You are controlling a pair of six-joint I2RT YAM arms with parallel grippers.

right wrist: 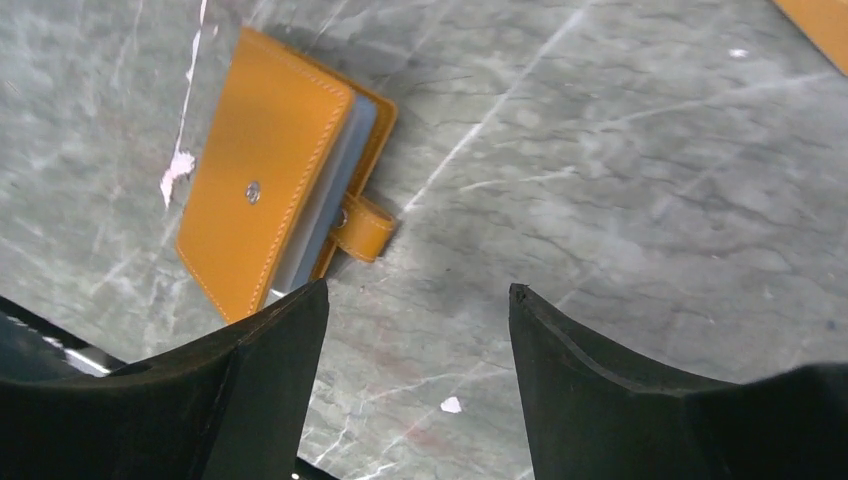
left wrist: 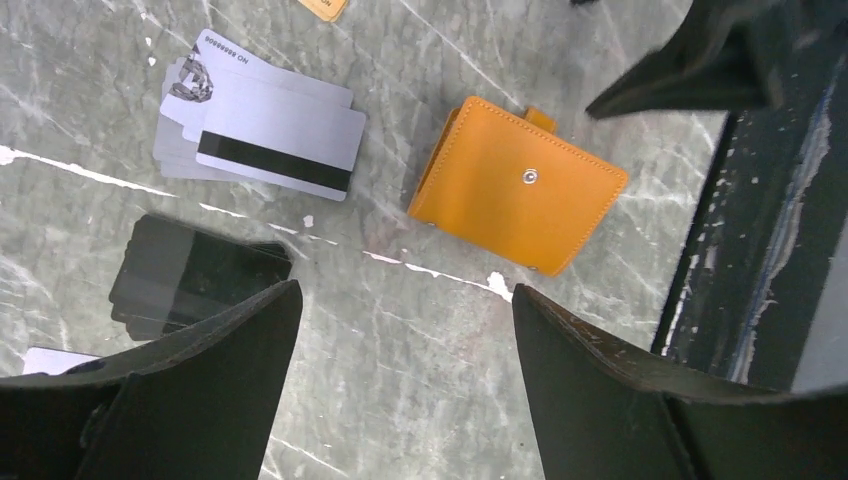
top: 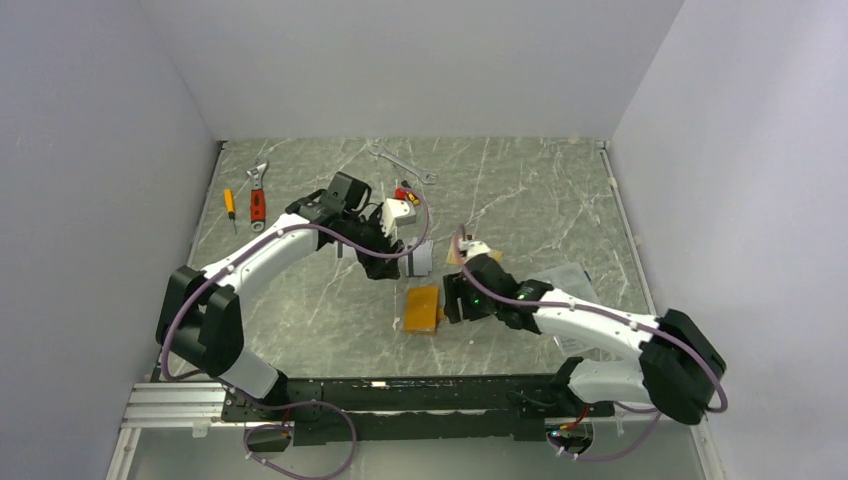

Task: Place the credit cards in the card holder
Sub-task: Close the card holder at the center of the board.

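**A:** How far along am I?

**B:** Barely begun, I'd judge. In your left wrist view the silver credit cards (left wrist: 265, 135) lie fanned on the marble table (left wrist: 420, 400), at ten o'clock from the card holder (left wrist: 515, 185). An orange-tan card (left wrist: 322, 8) pokes in at twelve. No card shows in a pocket, so you have the holder to open and every card to load.

**A:** And the claws?

**B:** Both are spread wide and empty. The left gripper (left wrist: 405, 300) hangs over bare table; so does the right gripper (right wrist: 418, 295), with the holder at ten o'clock.

**A:** What does one camera catch that another misses?

**B:** The right wrist shows the snap tab (right wrist: 362, 228) undone and the clear pockets (right wrist: 335, 170) peeking out — the left shows only the closed cover. Only the overhead view shows a spanner (top: 405, 165) at twelve.
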